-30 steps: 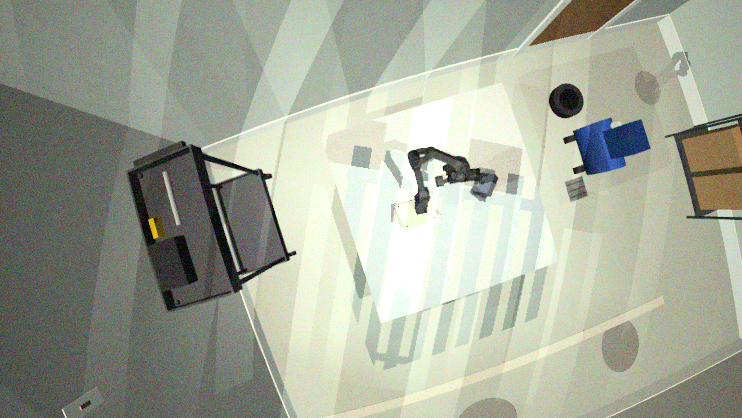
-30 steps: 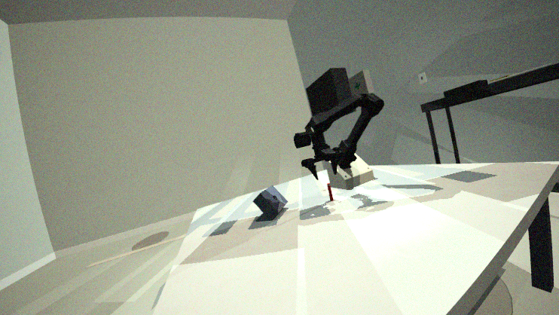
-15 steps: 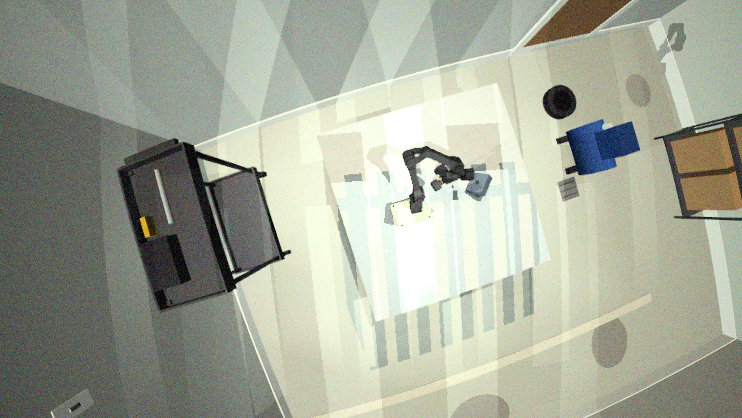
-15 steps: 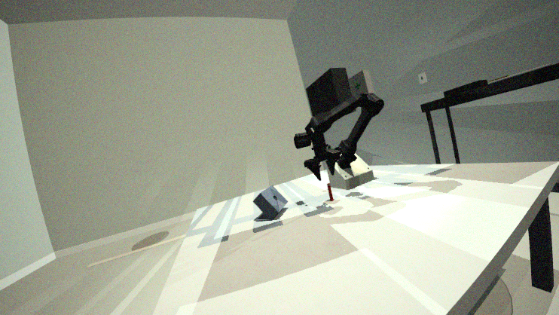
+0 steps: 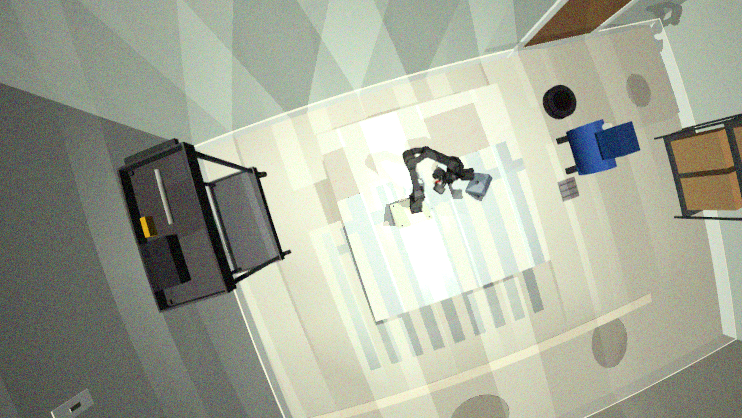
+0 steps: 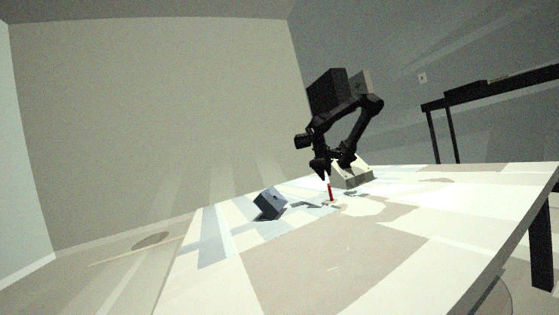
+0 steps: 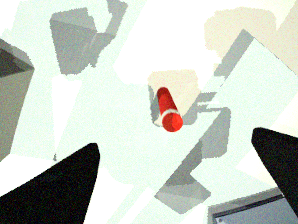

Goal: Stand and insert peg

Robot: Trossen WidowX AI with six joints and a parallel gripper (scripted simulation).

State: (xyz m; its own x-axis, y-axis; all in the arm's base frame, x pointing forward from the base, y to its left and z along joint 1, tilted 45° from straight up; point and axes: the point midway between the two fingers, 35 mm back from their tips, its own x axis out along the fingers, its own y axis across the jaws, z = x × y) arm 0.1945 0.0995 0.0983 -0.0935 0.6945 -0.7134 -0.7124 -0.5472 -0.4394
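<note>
The red peg stands upright on the table. The wrist view shows its white band near the top end, so the plain end is down. My gripper is open and empty. It is above the peg in the exterior view; in the wrist view the peg's top shows between the two fingers, a little beyond the line of the tips. The blue-grey sloped panel stands apart from the peg, its dark hole showing in the exterior view.
A cream box with sloped sides sits at the arm's base, on the peg's other side from the panel. Patchy shadows and bright light cross the table. A dark bench, a blue chair and a black bin are away from the table.
</note>
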